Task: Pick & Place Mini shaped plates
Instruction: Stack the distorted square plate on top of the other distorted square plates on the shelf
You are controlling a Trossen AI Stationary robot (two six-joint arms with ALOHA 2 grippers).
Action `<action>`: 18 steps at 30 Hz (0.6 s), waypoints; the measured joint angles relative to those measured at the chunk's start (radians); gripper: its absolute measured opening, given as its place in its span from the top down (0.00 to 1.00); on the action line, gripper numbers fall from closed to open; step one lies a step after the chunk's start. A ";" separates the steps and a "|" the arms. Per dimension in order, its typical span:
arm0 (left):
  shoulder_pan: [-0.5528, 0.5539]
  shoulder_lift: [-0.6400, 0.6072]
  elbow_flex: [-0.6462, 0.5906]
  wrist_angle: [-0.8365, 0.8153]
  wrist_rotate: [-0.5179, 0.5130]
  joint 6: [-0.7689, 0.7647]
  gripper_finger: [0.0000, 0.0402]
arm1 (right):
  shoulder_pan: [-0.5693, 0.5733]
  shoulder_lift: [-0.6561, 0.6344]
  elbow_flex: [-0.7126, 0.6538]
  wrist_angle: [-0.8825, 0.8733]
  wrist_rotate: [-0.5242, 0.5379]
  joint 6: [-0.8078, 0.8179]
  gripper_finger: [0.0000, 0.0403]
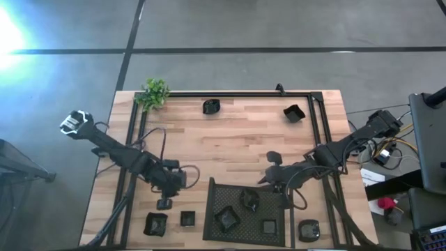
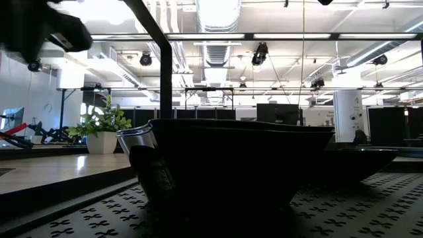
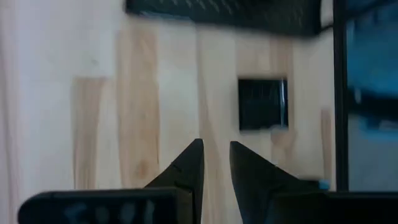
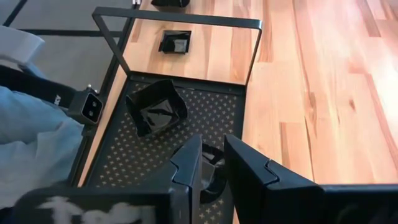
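Right gripper [image 4: 212,163] poised over mesh tray [image 4: 124,149], fingers narrowly parted astride a round mini plate [image 4: 211,177]; grasp undeterminable. Angular plate [image 4: 155,107] in tray and square plate [image 4: 175,41] beyond it on the wood, resolved in right wrist and high views. Left gripper [image 3: 216,163] slightly open, empty, above wooden table [image 1: 237,132], near square dish [image 3: 262,104]. Plant [image 1: 154,93] at far corner. Low view blocked by dark bowl [image 2: 241,165].

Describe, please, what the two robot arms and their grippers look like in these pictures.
Both arms are dark, jointed and slim, with black cables looping along them. The left arm's far end carries a pale, light-coloured part. The left gripper and right gripper each have two black, wedge-shaped fingers tapering to points, mounted on a dark block bearing blurred pale lettering.
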 joint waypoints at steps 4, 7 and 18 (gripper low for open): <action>-0.073 0.000 -0.020 -0.017 0.001 0.034 0.82 | -0.001 0.000 0.000 0.012 0.000 0.001 0.84; -0.123 0.000 -0.065 -0.006 0.001 0.027 0.82 | -0.001 0.000 0.000 0.025 0.002 0.001 0.84; -0.229 0.001 -0.214 0.115 0.103 -0.120 0.82 | -0.001 0.000 0.000 0.042 0.080 0.009 0.84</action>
